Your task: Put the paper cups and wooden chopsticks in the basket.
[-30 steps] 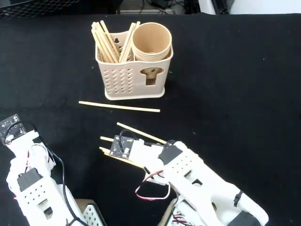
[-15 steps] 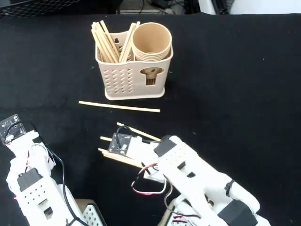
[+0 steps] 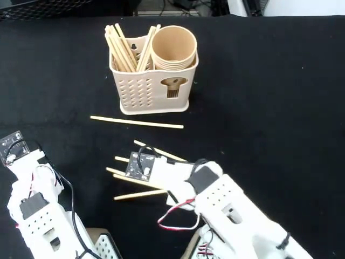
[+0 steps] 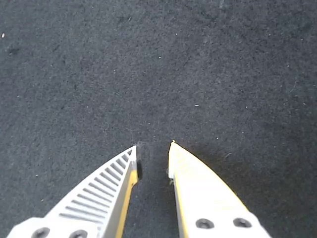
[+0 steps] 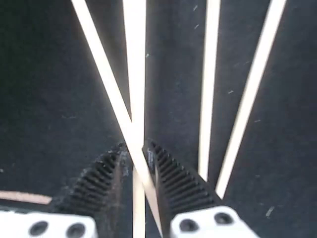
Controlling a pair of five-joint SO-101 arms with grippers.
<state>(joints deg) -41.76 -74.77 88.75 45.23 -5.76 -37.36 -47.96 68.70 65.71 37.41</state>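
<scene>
Right gripper (image 5: 138, 151) is clamped nearly closed on three crossed chopsticks (image 5: 134, 74); since the previous frame, one loose chopstick (image 3: 140, 194) has swung outward beneath the arm.

In the high view, the right arm (image 3: 215, 194) covers the near ends of several chopsticks (image 3: 124, 175) on the table (image 3: 269, 81). Basket (image 3: 151, 89) walls hide the lower paper cups (image 3: 173, 63), apparently a nested stack, number too fine to count. In the right wrist view, 5 chopsticks (image 5: 210, 74) run out of view.
</scene>
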